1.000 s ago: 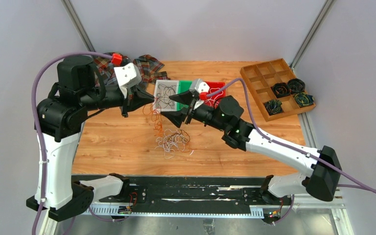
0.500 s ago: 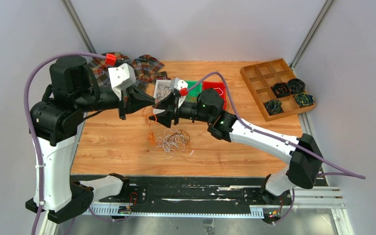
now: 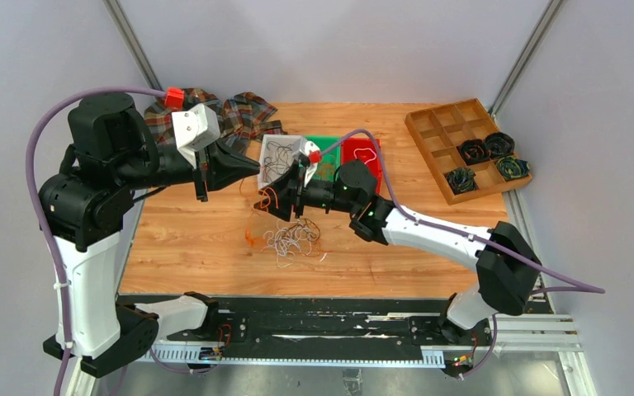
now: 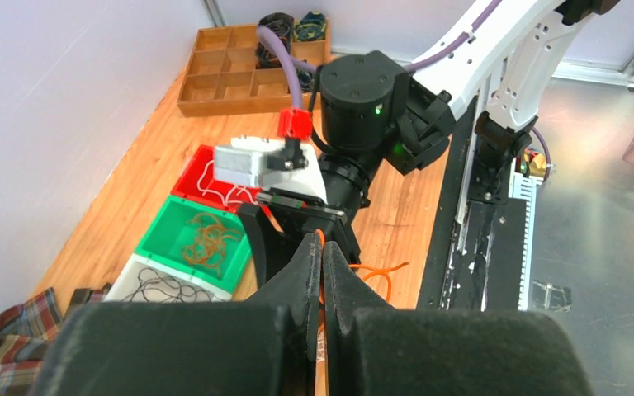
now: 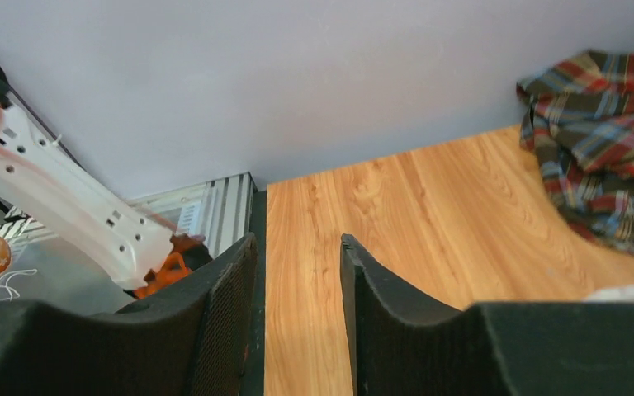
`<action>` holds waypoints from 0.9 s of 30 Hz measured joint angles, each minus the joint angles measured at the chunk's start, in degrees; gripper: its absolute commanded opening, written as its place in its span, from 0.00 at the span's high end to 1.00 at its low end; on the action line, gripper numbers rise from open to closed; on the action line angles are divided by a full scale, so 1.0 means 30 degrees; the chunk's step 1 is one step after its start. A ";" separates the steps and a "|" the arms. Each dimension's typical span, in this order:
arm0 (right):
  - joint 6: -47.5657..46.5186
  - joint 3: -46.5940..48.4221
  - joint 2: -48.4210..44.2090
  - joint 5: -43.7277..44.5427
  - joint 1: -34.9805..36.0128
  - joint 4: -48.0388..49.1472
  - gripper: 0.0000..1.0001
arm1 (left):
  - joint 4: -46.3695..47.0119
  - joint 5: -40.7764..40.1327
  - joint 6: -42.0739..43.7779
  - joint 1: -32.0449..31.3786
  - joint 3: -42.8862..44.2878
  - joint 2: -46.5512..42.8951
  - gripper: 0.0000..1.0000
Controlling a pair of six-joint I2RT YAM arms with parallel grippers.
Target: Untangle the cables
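Note:
The cables (image 3: 293, 238) lie as a loose white, black and orange bunch on the wooden table, in front of both grippers. My left gripper (image 3: 256, 169) (image 4: 322, 247) is shut on one orange cable (image 4: 384, 270). That strand hangs down towards the bunch in the top view (image 3: 252, 238). My right gripper (image 3: 266, 200) (image 5: 297, 243) faces the left one, just to its right and a little lower. Its jaws stand apart with only bare table showing between them. The right wrist view does not show the bunch.
A white tray (image 3: 269, 148) holds black cables, a green tray (image 3: 328, 142) holds orange ones and a red tray (image 3: 373, 151) holds white ones, all behind the grippers. A wooden divided box (image 3: 439, 124) with dark coils stands at the back right. A plaid cloth (image 3: 243, 115) lies at the back left.
The right arm has swung left, close up to the left gripper, and its jaws have narrowed. The left gripper has drawn back slightly, still holding the orange cable.

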 measured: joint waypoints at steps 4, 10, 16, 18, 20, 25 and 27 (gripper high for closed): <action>0.0437 -0.1843 -0.0532 0.0707 -0.0036 0.0248 0.44 | 0.0036 -0.0066 0.0015 0.0000 0.0233 0.0102 1.00; 0.0692 -0.3832 -0.2871 0.1435 -0.0313 0.0197 0.40 | 0.0029 -0.0204 0.0102 0.0000 0.0233 0.0044 1.00; 0.0729 -0.3876 -0.4408 0.1311 -0.0313 0.0488 0.40 | 0.0029 -0.0204 0.0109 0.0000 0.0233 0.0044 1.00; 0.0838 -0.3861 -0.4401 0.1173 -0.0313 0.0510 0.40 | 0.0029 -0.0204 0.0102 0.0000 0.0299 0.0058 1.00; 0.1100 -0.3774 -0.4175 0.1020 -0.0313 0.0539 0.40 | 0.0022 -0.0197 0.0095 0.0000 0.0408 0.0117 1.00; 0.2004 -0.2543 -0.2579 0.0597 -0.0313 0.1107 0.39 | 0.0029 -0.0204 0.0073 0.0000 0.0597 0.0160 1.00; 0.2302 -0.2157 -0.2040 0.0459 -0.0313 0.1355 0.39 | 0.0029 -0.0204 0.0073 0.0000 0.0619 0.0153 1.00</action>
